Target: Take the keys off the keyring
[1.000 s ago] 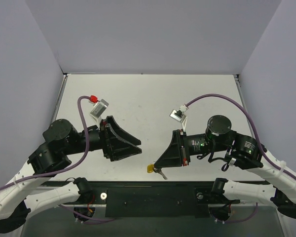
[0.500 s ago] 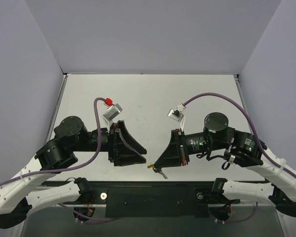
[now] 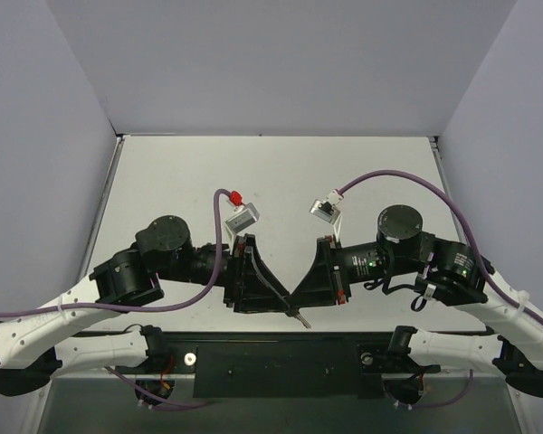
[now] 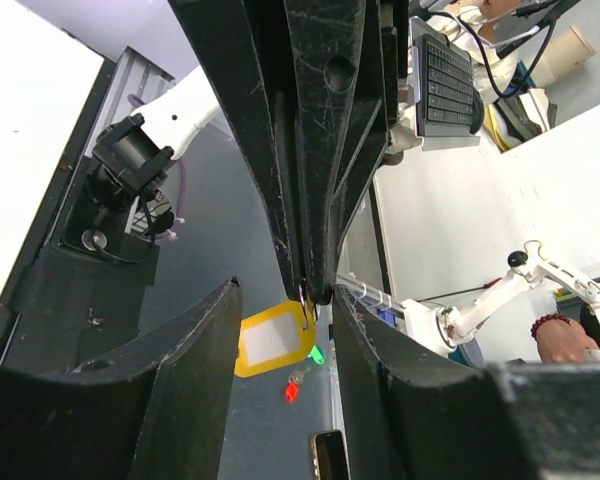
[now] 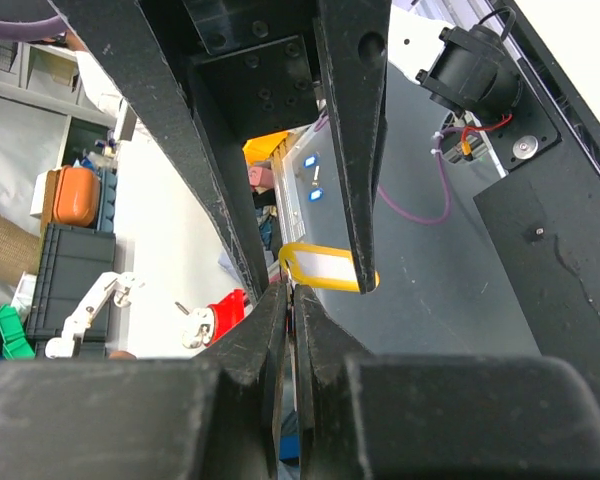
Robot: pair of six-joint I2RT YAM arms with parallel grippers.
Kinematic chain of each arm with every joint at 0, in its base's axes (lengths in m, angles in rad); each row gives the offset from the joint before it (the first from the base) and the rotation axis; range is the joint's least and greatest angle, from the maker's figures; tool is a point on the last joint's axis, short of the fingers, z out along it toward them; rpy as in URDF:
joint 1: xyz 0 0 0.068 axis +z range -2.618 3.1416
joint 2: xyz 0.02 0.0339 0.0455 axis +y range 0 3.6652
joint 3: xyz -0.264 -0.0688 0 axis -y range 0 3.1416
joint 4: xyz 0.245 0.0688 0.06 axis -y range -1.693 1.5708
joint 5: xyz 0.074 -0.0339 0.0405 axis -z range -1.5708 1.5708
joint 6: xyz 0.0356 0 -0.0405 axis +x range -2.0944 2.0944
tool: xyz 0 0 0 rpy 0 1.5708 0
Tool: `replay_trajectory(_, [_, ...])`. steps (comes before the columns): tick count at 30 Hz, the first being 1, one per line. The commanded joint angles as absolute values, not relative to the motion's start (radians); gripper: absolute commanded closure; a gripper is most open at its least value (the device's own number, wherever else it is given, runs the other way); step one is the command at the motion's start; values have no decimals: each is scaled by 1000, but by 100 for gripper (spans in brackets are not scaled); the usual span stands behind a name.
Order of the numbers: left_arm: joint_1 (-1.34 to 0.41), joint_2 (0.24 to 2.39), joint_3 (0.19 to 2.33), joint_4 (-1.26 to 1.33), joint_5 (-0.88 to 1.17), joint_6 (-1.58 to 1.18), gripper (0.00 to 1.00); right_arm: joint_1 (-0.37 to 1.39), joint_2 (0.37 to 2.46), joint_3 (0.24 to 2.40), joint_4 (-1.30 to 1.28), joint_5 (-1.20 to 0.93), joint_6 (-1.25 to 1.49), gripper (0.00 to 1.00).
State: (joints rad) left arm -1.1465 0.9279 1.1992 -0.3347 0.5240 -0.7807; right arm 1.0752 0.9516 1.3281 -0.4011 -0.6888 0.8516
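Observation:
My right gripper [image 3: 295,299] is shut, pinching the thin ring end of the yellow-orange keyring [image 5: 326,267]; its shut tips show in the right wrist view [image 5: 290,293]. The keyring hangs past the table's near edge and also shows in the left wrist view [image 4: 274,338]. It is hidden in the top view. The small silver key [image 3: 300,316] pokes out below the meeting fingertips. My left gripper [image 3: 284,302] is open, its fingers [image 4: 195,350] on either side of the keyring without touching it; its tips [image 4: 286,298] reach the right gripper's tips.
Both grippers meet at the near edge of the white table [image 3: 271,181], above the black front rail [image 3: 281,357]. Grey walls enclose the left, back and right. A phone [image 4: 326,455] lies on the floor below.
My left arm has swung right until its open fingers meet the right gripper's tips. The yellow keyring, seen before in the top view, is now covered. The right gripper has hardly moved.

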Motion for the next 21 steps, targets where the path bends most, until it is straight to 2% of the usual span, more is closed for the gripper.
replay_trajectory(1, [-1155,914,1261,-299,468,-758,50,1080,936,1365,-394,-709,834,100])
replay_trajectory(6, [-1154,907,1272,-311,451,-753,51,1081,927,1368,-411,-703,825,100])
replay_trajectory(11, [-1155,910,1272,-327,449,-752,60,1080,927,1376,-413,-698,824,100])
replay_trajectory(21, [-1155,917,1267,-318,457,-761,61,1081,925,1384,-420,-692,821,100])
